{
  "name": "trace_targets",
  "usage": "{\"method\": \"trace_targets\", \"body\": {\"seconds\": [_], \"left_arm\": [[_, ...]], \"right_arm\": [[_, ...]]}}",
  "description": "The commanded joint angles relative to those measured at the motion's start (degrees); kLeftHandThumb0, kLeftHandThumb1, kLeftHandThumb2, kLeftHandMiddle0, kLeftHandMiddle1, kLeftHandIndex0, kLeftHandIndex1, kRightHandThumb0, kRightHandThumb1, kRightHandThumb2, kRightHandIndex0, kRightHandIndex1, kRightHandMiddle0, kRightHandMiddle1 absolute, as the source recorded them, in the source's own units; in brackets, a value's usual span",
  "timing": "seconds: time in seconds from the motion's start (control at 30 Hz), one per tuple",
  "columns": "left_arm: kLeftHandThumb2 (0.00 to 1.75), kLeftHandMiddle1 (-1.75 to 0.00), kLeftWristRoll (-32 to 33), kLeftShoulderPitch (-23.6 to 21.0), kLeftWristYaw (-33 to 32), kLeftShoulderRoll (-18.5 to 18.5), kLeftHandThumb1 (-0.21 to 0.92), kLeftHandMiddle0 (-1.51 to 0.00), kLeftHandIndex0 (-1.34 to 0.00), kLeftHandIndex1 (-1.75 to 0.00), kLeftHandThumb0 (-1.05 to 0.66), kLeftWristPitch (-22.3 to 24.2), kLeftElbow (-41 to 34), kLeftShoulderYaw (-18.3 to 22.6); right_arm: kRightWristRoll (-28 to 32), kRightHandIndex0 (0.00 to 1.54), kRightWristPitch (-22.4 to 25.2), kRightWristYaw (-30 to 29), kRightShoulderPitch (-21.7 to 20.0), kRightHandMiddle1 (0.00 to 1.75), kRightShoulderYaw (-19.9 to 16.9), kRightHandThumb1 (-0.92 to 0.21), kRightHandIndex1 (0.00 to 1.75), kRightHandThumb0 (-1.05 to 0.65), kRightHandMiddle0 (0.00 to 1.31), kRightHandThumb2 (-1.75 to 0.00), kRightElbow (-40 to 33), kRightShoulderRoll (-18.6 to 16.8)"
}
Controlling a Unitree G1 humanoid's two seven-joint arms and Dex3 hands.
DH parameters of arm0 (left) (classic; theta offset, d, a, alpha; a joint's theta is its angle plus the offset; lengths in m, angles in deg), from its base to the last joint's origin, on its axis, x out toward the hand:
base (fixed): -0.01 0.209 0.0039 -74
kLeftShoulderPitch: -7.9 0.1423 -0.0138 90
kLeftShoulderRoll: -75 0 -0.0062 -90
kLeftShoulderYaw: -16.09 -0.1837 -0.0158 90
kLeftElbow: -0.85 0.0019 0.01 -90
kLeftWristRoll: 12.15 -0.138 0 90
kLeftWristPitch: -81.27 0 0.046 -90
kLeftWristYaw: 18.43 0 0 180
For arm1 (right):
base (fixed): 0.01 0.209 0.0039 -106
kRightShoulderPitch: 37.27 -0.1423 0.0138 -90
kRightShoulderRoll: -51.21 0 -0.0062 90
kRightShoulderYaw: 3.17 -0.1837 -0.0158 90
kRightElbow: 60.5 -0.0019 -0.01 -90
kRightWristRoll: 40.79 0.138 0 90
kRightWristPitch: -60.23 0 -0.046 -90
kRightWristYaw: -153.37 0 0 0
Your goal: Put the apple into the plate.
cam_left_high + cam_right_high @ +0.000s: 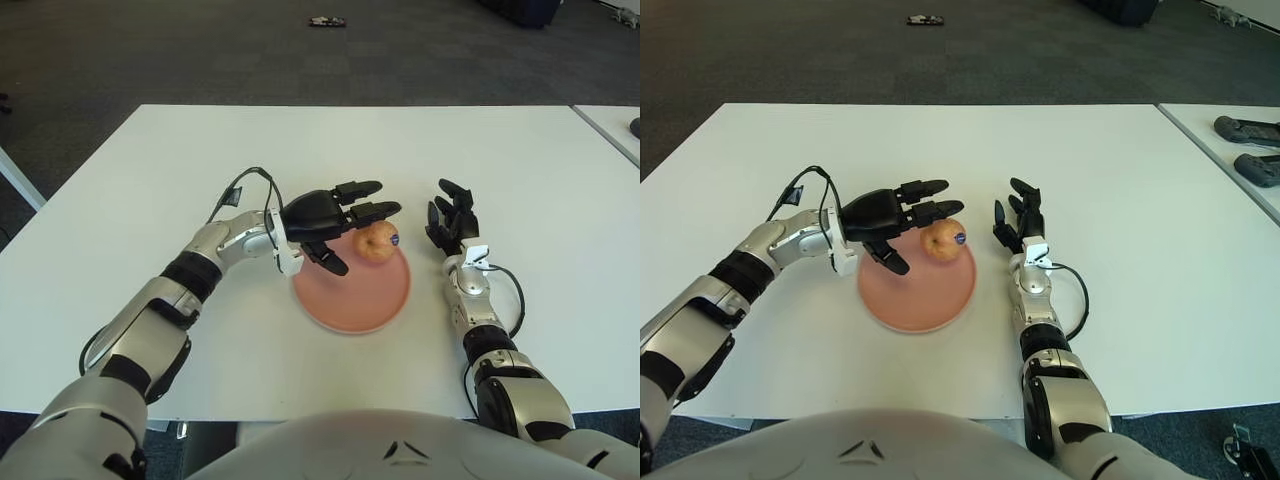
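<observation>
1. We're looking at the apple (377,241), and it sits on the far part of the plate (350,300), near the rim, with a small dark sticker facing the right side.
2. The pink plate lies flat on the white table (120,200), and the apple is inside its rim, so we'd call the placing done.
3. Just beside the apple on its left we've got the left hand (325,217): fingers spread straight out, thumb dropped low, gripping nothing. That's a released hand, and we see a sliver of gap between fingertips and fruit, though it's tight.
4. We reckon the fingers are splayed wide so the hand can draw away without nudging the apple off the plate.
5. The right hand (450,222) shows to the right of the plate, fingers relaxed and pointing away from us, empty and idle.
6. What's left, in our view: back the left arm off cleanly.
</observation>
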Motion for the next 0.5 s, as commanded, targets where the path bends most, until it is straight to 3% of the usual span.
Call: {"method": "trace_targets", "body": {"seconds": [0.0, 0.47], "left_arm": [[0.50, 0.00, 1.2, -0.7, 0.9, -0.1, 0.92, 0.00, 0.00, 0.00, -1.05, -0.3, 0.8, 0.7], [0.47, 0.00, 3.4, -1.6, 1.9, -0.2, 0.92, 0.00, 0.00, 0.00, -1.05, -0.3, 1.9, 2.3]], "right_arm": [[0.3, 0.09, 2.8, 0.3, 3.3, 0.84, 0.0, -0.92, 0.53, -0.68, 0.00, -0.55, 2.3, -0.6], [0.8, 0.09, 3.0, 1.6, 3.2, 0.82, -0.2, -0.92, 0.51, -0.67, 0.00, -0.57, 2.9, -0.2]]}}
